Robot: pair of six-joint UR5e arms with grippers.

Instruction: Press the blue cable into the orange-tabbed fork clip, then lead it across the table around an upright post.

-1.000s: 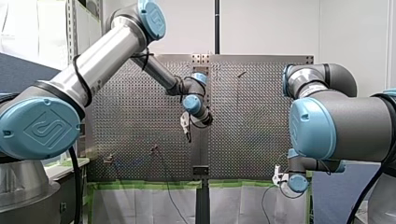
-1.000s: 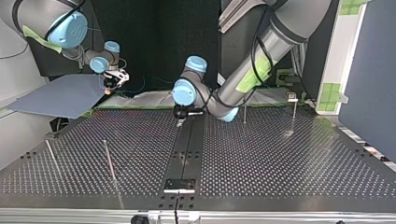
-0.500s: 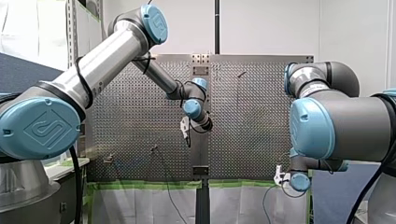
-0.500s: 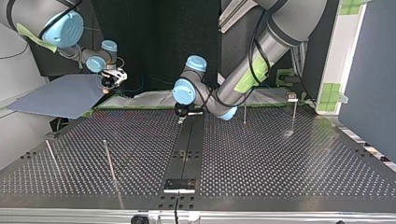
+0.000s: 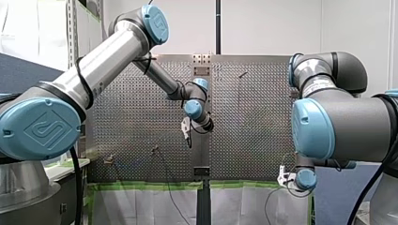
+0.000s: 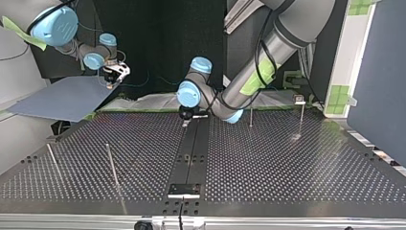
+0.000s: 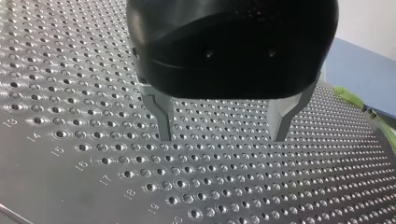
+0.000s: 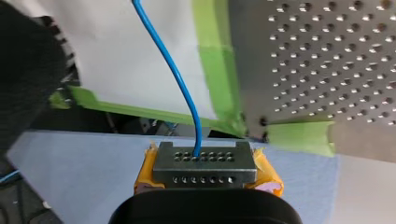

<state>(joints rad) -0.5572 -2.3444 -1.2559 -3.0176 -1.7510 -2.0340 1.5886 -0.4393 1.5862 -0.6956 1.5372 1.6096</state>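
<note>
The blue cable [image 8: 180, 79] runs out ahead of my right gripper [image 8: 204, 161], whose yellow pads [image 8: 268, 179] hold the metal block it comes out of. This gripper [image 5: 283, 177] hangs off the table's near edge at the front view's lower right, and shows at the top view's upper left [image 6: 115, 75]. My left gripper [image 7: 223, 135] is open, with nothing between its metal fingers [image 7: 163, 119], low over the perforated table [image 7: 70, 70]. It sits near the middle strip [image 5: 187, 131] [image 6: 185, 120]. A small clip [image 5: 109, 160] stands near the table's front left; its tab colour is unclear.
Thin upright posts [image 6: 251, 116] [image 6: 302, 114] [image 6: 112, 164] stand on the table. A second small fixture [image 5: 155, 150] has a dark cable hanging from it. Green tape [image 8: 219, 70] and white sheeting edge the table. A blue-grey board [image 6: 62, 98] lies beside the right gripper.
My right gripper has shifted right and a little up in the front view, up in the top view, with the cable in it. My left gripper crept slightly nearer, then stayed still.
</note>
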